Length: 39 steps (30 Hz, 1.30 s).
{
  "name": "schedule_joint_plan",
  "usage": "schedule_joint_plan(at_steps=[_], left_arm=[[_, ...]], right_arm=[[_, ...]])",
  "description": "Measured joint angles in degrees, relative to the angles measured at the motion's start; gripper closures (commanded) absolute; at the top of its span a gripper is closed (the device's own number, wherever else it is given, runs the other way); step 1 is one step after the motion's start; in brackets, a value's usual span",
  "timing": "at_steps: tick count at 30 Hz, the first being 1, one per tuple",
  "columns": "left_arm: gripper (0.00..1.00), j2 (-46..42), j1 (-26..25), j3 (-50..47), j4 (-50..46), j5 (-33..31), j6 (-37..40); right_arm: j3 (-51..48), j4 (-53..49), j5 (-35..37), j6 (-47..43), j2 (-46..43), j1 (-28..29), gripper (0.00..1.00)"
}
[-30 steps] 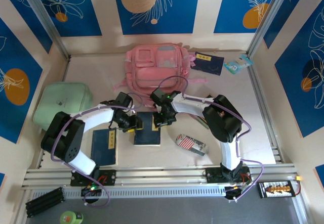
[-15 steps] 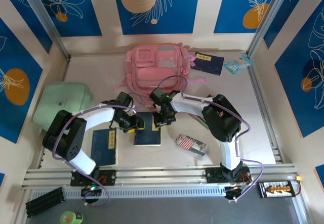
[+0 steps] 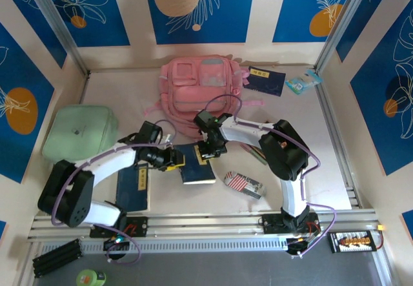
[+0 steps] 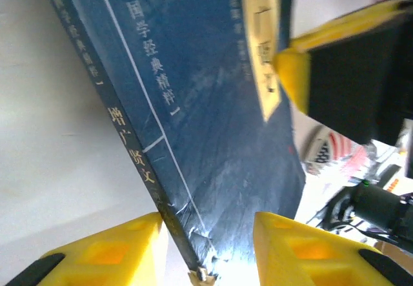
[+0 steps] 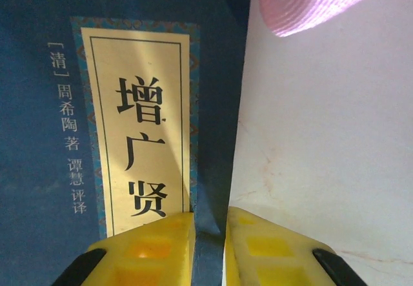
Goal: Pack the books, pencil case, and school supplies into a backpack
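Okay, right gripper point(image 5: 210, 226) pinches far edge of navy book point(image 3: 197, 170), lying just near of backpack point(image 3: 203, 86). Left gripper point(image 4: 206, 237) straddles spine corner, jaws apart. Best clamp left before lifting level.

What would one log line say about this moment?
object: navy book | right gripper: shut on its edge | left gripper: straddling spine corner, grip unclear

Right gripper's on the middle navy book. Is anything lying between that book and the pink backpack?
Nothing loose that I can see. The navy book lies just in front of the backpack; over the gap is the right gripper itself, pinching the book's edge. A pink strap end shows beside that edge.
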Motion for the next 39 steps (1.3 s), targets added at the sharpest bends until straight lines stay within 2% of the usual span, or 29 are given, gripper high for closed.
schedule_joint_plan(at_steps=[6,19,24,28,31,34,36,39], left_arm=[[0.62,2.27,-0.02,-4.72,11.56,2.54,-7.93],[0.66,5.01,-0.22,-5.09,18.05,3.13,-12.98],[0.67,5.64,-0.24,-5.57,23.63,4.42,-15.37],[0.78,7.21,-0.24,-5.9,25.83,4.46,-16.59],[0.88,7.5,-0.22,-5.81,25.07,4.33,-16.24],[1.0,6.64,-0.24,-4.46,20.2,2.71,-13.62],[1.0,4.98,-0.24,-2.36,14.25,1.03,-10.8],[1.0,0.68,-0.22,2.34,2.97,-2.69,-5.05]], right_arm=[[-0.63,0.68,-0.17,-0.2,-0.28,-0.13,0.82],[-1.84,2.08,-0.46,-0.66,-1.03,-0.17,0.81],[-2.01,2.32,-0.48,-0.66,-1.25,-0.2,0.82],[-2.03,2.4,-0.48,-0.66,-1.25,-0.2,0.82],[-2.14,2.51,-0.44,-0.66,-1.36,-0.2,0.81],[-2.62,3.21,-0.55,-0.7,-1.86,-0.15,0.79],[-3.54,4.28,-0.28,-0.98,-2.73,-0.11,0.73],[-6.12,6.08,0.09,-1.62,-5.42,-0.31,0.58]])
